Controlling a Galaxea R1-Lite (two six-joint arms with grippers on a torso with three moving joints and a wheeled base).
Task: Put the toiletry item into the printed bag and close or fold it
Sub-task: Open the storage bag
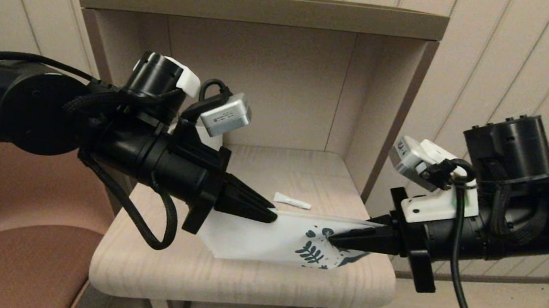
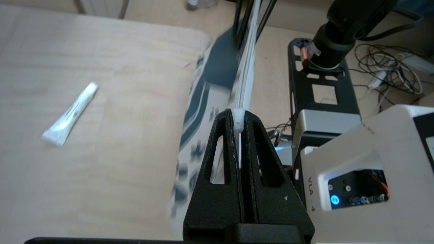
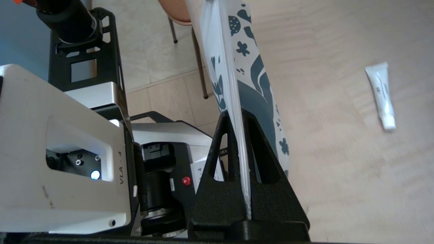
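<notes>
Printed bag (image 1: 265, 237) hangs stretched between the two arms above the front of the pale wood-grain desk (image 1: 241, 278), its lower edge down near the desk top. The left gripper (image 1: 273, 217) has its black fingers pressed together on the plain white end, and the right gripper (image 1: 332, 239) pinches the end with the dark teal leaf and flower prints. From the wrist views the thin, crinkly film is seen nearly edge-on, so whether its mouth is open cannot be made out. Part of the print is covered by the right fingers (image 3: 252, 162).

Behind the bag, apart from it, the toiletry item (image 1: 292, 201) lies flat on the desk: a small white tube with a flat crimped tail. Faint marking on it is too small to read. "VLA - 4" is printed on the white housing (image 3: 64, 152) below.
</notes>
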